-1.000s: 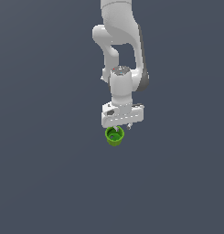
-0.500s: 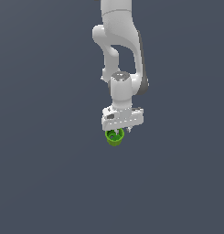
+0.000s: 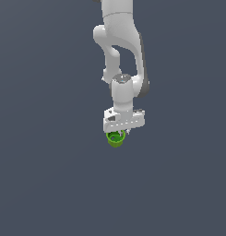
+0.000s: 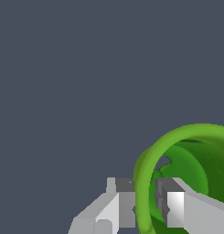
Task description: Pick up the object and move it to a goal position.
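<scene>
The object, a small bright green cup [image 3: 115, 138], hangs just under the white hand of my arm in the exterior view. My gripper [image 3: 117, 132] is shut on the cup's rim. In the wrist view the thick green rim [image 4: 141, 183] runs between the two grey fingers. One finger [image 4: 124, 201] is outside the cup and the other finger [image 4: 173, 203] is inside its hollow. My gripper [image 4: 146, 205] pinches the wall there. The cup is tilted, with its opening facing the wrist camera.
A plain dark grey surface [image 3: 45, 175] fills the surroundings in both views. No other objects, markers or edges show.
The hand has shifted slightly lower toward the green cup in the exterior view. The fingers have closed on the cup's rim.
</scene>
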`<state>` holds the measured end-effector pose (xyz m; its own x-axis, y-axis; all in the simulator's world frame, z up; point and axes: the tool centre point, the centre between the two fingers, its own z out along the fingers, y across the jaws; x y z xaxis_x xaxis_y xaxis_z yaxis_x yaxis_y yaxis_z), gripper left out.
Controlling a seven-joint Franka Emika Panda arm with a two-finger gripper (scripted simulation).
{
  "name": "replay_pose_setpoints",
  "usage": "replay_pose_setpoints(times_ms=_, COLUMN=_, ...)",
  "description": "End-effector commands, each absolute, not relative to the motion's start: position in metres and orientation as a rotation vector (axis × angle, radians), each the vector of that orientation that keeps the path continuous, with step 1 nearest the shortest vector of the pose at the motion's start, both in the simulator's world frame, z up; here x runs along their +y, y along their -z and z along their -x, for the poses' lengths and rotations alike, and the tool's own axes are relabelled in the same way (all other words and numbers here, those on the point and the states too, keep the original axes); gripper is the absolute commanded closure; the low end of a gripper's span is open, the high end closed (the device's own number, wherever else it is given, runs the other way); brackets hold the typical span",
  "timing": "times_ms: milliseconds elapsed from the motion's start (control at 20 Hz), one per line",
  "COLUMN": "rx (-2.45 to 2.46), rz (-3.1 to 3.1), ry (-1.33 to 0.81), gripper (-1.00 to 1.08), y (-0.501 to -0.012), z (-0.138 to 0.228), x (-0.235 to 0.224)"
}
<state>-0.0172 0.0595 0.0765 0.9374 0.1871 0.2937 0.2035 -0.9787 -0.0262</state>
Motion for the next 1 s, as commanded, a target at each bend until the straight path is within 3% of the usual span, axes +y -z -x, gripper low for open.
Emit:
replay_pose_setpoints(times_ms=0, rx=-0.307, rz=3.037, ry=0.452, gripper=1.08, y=-0.076, z=0.017, x=0.06)
replay_pose_setpoints(times_ms=500, rx=-0.306, rz=3.037, ry=0.452, gripper=1.08, y=-0.078, z=0.013, x=0.048)
replay_pose_setpoints(times_ms=950, rx=-0.306, rz=3.036, ry=0.454, gripper=1.08, y=-0.085, z=-0.009, x=-0.005)
